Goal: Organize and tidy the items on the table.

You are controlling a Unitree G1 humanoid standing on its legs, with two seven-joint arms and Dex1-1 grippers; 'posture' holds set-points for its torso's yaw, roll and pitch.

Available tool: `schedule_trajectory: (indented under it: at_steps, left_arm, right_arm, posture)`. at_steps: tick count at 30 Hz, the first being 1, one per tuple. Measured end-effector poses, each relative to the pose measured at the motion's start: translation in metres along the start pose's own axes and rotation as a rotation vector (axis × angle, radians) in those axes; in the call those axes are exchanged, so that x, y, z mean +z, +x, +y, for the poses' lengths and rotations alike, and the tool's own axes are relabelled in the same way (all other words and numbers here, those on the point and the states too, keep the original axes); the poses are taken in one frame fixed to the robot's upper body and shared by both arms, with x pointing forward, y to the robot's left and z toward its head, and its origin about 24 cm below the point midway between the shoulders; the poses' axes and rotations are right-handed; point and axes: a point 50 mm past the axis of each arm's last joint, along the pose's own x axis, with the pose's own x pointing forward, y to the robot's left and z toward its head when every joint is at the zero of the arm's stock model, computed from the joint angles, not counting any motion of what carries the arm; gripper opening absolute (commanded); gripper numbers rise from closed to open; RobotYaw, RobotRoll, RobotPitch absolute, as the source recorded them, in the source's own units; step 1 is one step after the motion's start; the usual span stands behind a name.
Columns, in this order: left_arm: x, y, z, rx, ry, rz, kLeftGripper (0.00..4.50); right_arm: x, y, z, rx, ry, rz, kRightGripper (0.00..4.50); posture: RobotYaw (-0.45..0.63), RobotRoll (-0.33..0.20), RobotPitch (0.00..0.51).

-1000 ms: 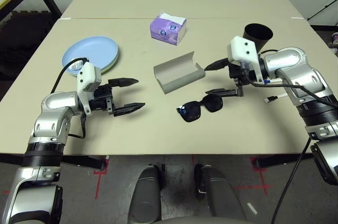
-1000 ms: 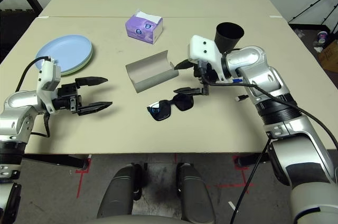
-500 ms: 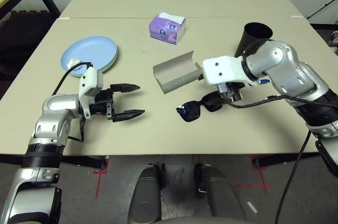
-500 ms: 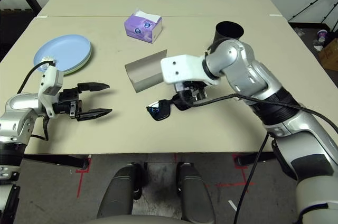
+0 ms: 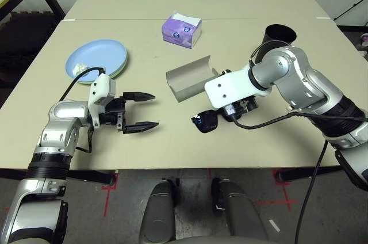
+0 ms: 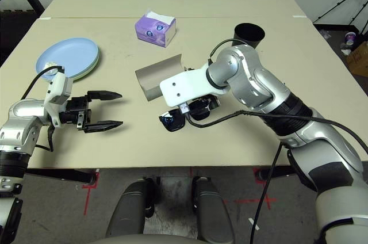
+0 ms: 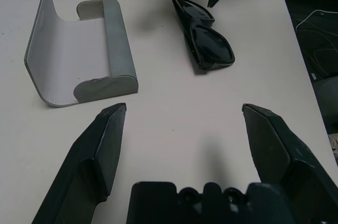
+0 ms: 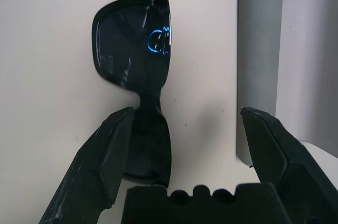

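We have the right gripper (image 8: 185, 112) poised over the black sunglasses (image 8: 140, 81), which lie on the beige surface (image 5: 172, 140) just beside the opened grey glasses case (image 5: 191, 78). Its jaws stand wide with nothing between them, and so do those of the left gripper (image 5: 148, 111), which is farther off, on the other side of the case. What we judge matters most is the offset: the sunglasses run lengthwise roughly along the jaws' reach, not across it, and sit towards one jaw, partly under it. We would shift the right gripper sideways to centre them before closing, lest that jaw press on a lens.
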Motion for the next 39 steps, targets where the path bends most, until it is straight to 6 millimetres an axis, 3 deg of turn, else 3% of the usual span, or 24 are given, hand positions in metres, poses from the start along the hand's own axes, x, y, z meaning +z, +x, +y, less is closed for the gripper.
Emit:
schedule_trajectory:
  at_steps: [18,39]
  left_arm:
    - [-0.002,0.006,-0.001,-0.017,-0.001,0.01,4.48]
    - [-0.002,0.009,0.0,0.006,-0.003,0.004,4.48]
  right_arm:
    - [0.006,0.012,-0.002,0.075,-0.015,0.108,4.5]
    - [0.007,0.013,-0.003,0.11,0.046,0.129,4.5]
  posture:
    - [0.01,0.0,0.183]
    - [0.02,0.0,0.177]
